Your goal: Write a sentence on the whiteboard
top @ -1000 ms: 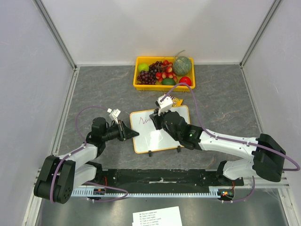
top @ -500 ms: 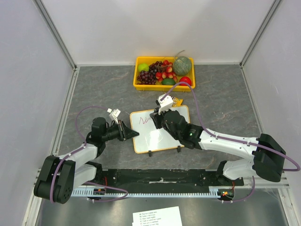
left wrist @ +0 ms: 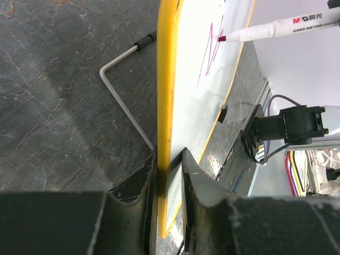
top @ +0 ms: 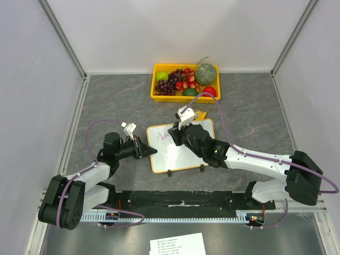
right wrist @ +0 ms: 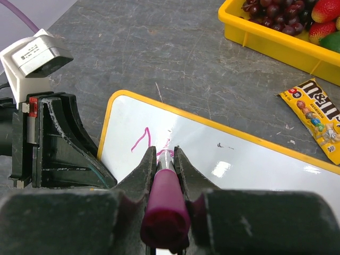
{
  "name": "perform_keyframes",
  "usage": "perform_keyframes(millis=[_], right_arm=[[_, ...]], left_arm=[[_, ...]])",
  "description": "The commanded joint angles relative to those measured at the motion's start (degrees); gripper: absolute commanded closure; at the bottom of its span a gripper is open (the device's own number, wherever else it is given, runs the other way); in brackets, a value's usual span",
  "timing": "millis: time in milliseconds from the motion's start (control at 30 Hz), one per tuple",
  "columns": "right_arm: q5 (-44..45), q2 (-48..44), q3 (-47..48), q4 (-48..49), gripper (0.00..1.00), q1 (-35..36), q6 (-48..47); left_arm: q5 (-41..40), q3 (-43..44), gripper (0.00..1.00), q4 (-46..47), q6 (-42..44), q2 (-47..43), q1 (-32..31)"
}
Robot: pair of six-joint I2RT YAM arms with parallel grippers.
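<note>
Left tool point(left wrist: 169, 175) pinches the whiteboard point(top: 178, 158) by its left edge, bracing it on the tabletop point(top: 249, 111). Right tool point(right wrist: 166, 154) is closed on the marker point(left wrist: 276, 29), with the tip at the board just ahead of its fingers. Sentence point(right wrist: 142, 139): only a few pink strokes, ahead-left of the right tool.

Risks:
- Heavy pen pressure could skid or twist the board out of the left pinch.
- The marker could slip in the grip and smear the strokes.

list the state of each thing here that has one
whiteboard, mostly blank, one edge gripped
sentence, barely begun, a few pink strokes
marker, uncapped, tip at the board
left hand, shut on whiteboard edge
right hand, shut on marker
yellow tray, filled with fruit
</note>
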Motion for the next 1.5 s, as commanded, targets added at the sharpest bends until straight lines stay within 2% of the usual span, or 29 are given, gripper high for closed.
perform_keyframes(millis=[0,667,1467], right_arm=[[-1.2,0.1,-0.7,1.0,1.00,-0.4,0.3],[0.0,-1.7,-4.0,-0.2,1.00,-0.3,1.1],[3.6,-5.8,-3.7,0.6,1.00,-0.3,0.8]], left_arm=[[-2.3,-0.2,0.98,1.2,2.3,-0.1,0.2],[-2.3,-0.1,0.98,1.1,2.2,-0.1,0.2],[-2.4,-0.1,0.98,1.2,2.2,0.0,0.2]])
